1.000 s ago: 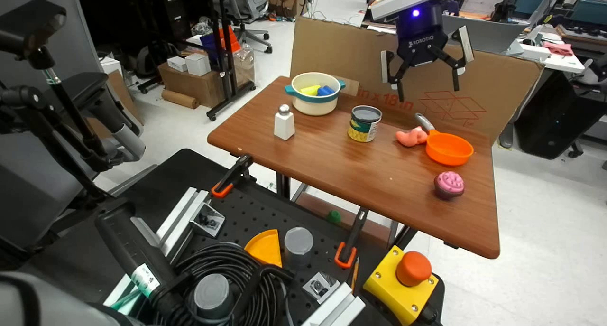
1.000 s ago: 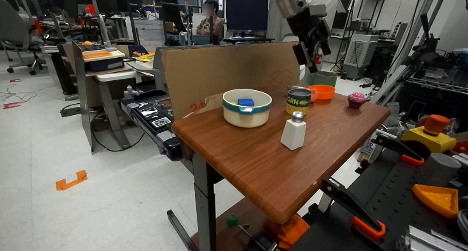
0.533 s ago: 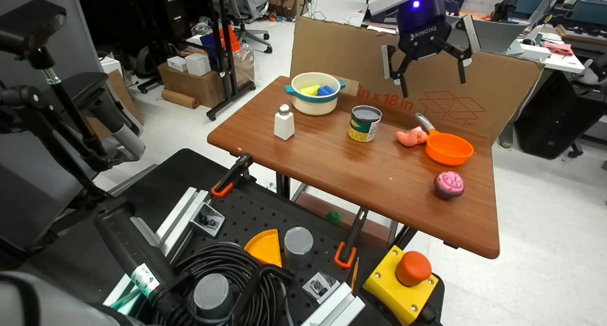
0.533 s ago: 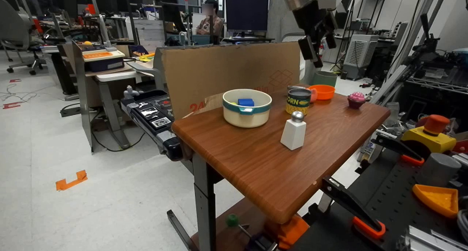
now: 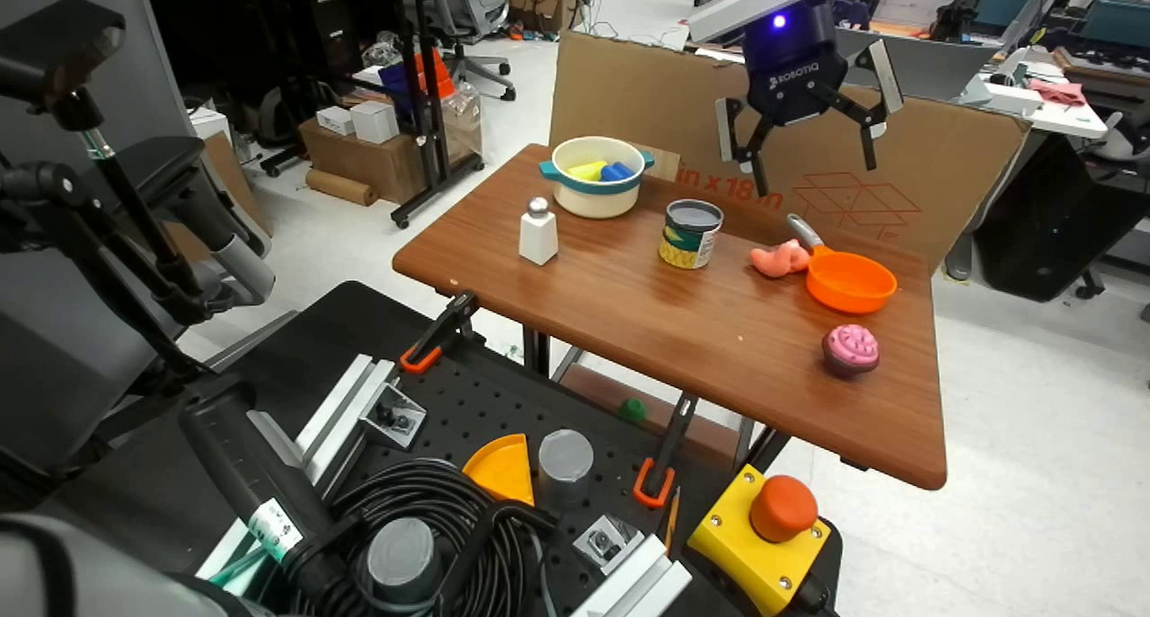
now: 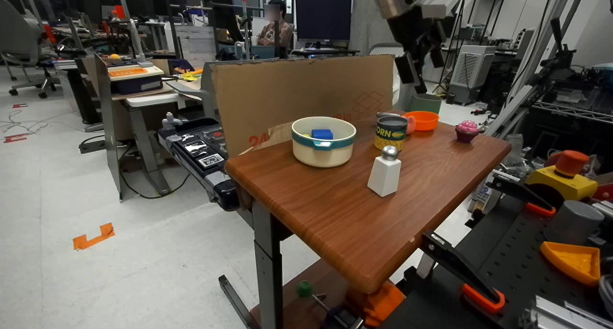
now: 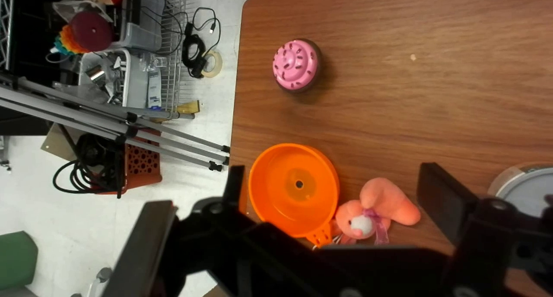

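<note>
My gripper (image 5: 816,173) hangs above the back right of the wooden table, its jaws wide apart and nothing between them. In the wrist view an orange toy pan (image 7: 293,189) and a coral plush animal (image 7: 386,202) with a purple ribbon show between the fingers, down on the tabletop. The plush lies against the pan near its grey handle (image 5: 804,231). A pink-topped toy cupcake (image 7: 296,65) sits nearer the table's right corner. The corn can (image 5: 691,233) stands left of the plush in an exterior view; the wrist view shows only part of it.
A cream pot (image 6: 323,152) with yellow and blue items inside stands at the table's far end, near a white shaker (image 6: 384,173). A cardboard sheet (image 5: 647,87) rises along the back edge. Clamps (image 5: 665,455) grip the front, beside a yellow emergency-stop box (image 5: 746,545).
The gripper rises slightly, then comes back down a little, ending somewhat further right in an exterior view. Its jaws stay wide. The objects on the table have not moved.
</note>
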